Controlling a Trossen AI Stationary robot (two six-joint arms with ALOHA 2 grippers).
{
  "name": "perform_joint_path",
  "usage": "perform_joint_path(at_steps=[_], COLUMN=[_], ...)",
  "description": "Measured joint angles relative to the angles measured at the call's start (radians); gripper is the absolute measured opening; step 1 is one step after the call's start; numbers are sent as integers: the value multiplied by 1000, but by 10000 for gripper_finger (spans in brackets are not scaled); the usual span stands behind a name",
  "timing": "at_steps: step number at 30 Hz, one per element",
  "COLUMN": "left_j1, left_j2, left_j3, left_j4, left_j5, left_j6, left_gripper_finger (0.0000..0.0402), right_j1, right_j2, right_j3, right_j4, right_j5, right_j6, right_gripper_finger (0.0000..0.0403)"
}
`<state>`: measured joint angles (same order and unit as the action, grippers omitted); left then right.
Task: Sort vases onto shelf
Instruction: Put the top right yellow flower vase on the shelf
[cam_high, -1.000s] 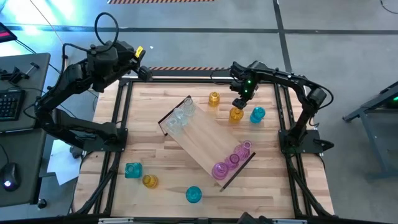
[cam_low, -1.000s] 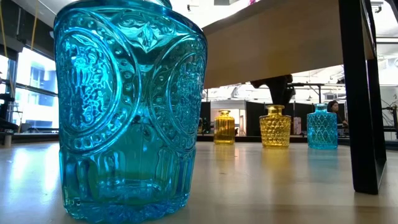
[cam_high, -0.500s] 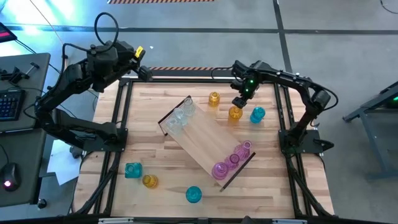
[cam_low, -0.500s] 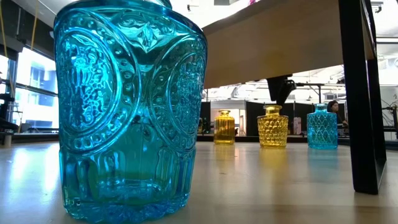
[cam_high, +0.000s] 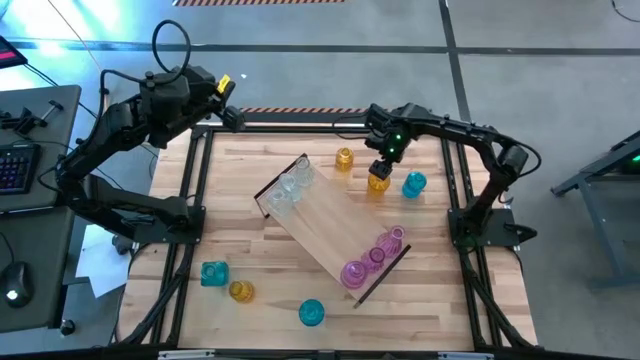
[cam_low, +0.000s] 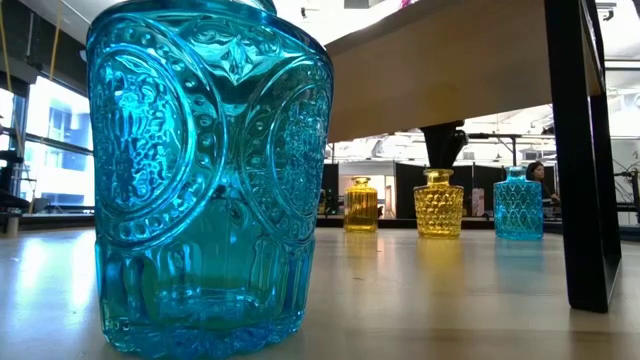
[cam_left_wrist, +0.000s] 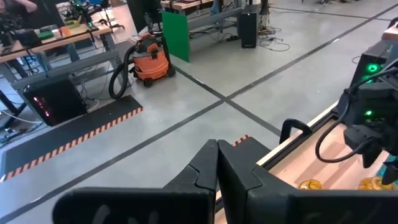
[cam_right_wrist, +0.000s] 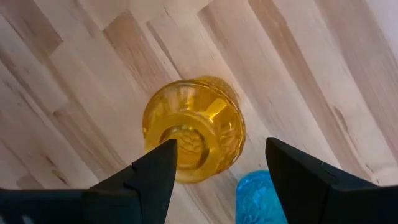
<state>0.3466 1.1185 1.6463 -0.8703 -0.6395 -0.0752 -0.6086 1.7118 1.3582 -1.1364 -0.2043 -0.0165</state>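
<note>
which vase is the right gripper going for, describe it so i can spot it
Start at the slanted shelf mid-table and go past its edge toward the right arm. There, the open right gripper hangs over a yellow vase. It stands between a plainer yellow vase and a blue vase.

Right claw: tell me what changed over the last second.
The right claw shifted toward the table's far-left side, ending directly over the amber vase, open and not gripping it. The vases, the shelf and the shut left claw at the far-left corner stayed put.

Blue vase (cam_high: 414, 184) beside amber vase (cam_high: 378, 181)
</note>
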Motion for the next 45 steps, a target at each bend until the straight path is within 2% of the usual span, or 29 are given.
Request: perform_joint_path(at_steps=[16, 21, 27, 32, 45], left_j1=[0, 0, 0, 0, 0], left_j2=[0, 0, 0, 0, 0], left_j3=[0, 0, 0, 0, 0], left_j4=[-1, -1, 0, 0, 0], left_j5=[11, 11, 11, 11, 7], left_j6=[-1, 1, 26, 27, 27], left_gripper_finger=[0, 1, 1, 1, 1], right_j1=[1, 1, 0, 1, 4], right_j2=[102, 120, 119, 121, 43], right_j3=[3, 6, 4, 5, -4], right_j4=[-1, -4, -10, -24, -67], right_j5=[36, 13, 54, 62, 43], right_j6=[-18, -18, -26, -35, 20], right_gripper_finger=[220, 169, 79, 28, 32])
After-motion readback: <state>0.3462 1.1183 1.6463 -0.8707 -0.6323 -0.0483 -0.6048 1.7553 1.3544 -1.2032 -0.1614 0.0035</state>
